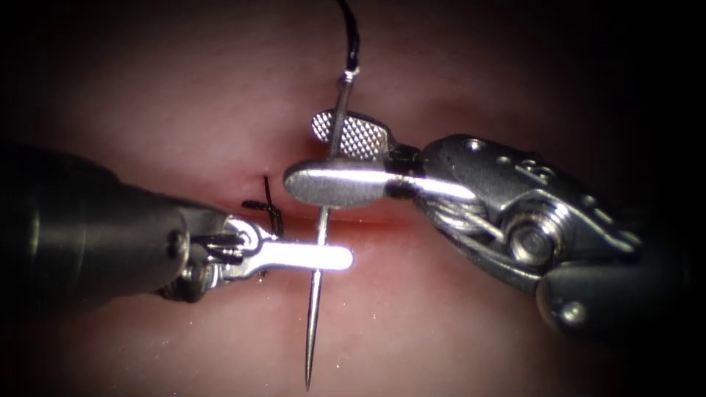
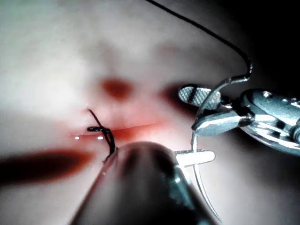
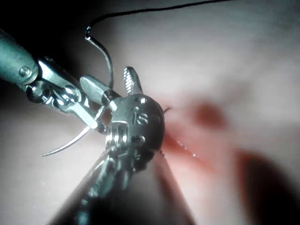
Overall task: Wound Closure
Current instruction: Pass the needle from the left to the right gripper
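Needle [image 1: 321, 242] is hanging free above the tissue [image 1: 456, 345], not in it, its point aiming toward the bottom of the endoscope view. My left tool [image 1: 323, 257] is clamping it at about mid-curve, jaws together on the steel. My right tool [image 1: 346, 158] is standing with its jaws apart around the needle nearer the thread end, gripping nothing. Thread [image 1: 351, 33] is running up and away from the needle's tail. A knotted stitch [image 1: 271, 209] is sitting on the cut [image 1: 368, 220], left of the needle, with red fluid [image 2: 140, 131] lying along the cut.
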`<control>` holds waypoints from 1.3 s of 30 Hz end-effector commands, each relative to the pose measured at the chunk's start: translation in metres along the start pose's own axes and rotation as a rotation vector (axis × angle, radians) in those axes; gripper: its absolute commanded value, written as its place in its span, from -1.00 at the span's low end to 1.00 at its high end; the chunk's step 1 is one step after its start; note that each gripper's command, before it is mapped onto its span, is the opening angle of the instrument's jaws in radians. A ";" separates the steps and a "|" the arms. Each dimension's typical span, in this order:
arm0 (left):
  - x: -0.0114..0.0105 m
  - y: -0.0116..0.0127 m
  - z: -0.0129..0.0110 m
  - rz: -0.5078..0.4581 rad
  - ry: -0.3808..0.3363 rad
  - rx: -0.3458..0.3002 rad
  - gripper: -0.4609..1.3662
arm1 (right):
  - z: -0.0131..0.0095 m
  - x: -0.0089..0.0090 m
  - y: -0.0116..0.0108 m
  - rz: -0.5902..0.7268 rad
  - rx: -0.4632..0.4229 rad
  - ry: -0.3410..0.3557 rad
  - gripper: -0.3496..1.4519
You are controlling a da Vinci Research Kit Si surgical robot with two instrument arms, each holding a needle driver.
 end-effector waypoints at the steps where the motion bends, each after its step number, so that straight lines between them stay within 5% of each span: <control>1: 0.0001 -0.0001 0.0000 -0.010 0.000 -0.015 -0.88 | 0.0000 0.0001 0.0000 0.004 -0.004 0.012 0.31; 24: -0.0002 -0.0001 0.0002 -0.035 -0.035 -0.027 -0.88 | 0.0002 0.0006 -0.0001 -0.009 -0.030 0.045 -0.20; 26: -0.0002 -0.0001 0.0002 -0.035 -0.036 -0.027 -0.88 | 0.0002 0.0006 -0.0001 -0.009 -0.031 0.045 -0.37; 29: -0.0002 -0.0001 0.0002 -0.029 -0.036 -0.028 -0.88 | 0.0002 0.0006 -0.0001 -0.009 -0.031 0.045 -1.00; 39: -0.0002 -0.0001 0.0002 -0.018 -0.040 -0.030 -0.88 | 0.0003 0.0006 -0.0001 -0.011 -0.070 0.009 -1.00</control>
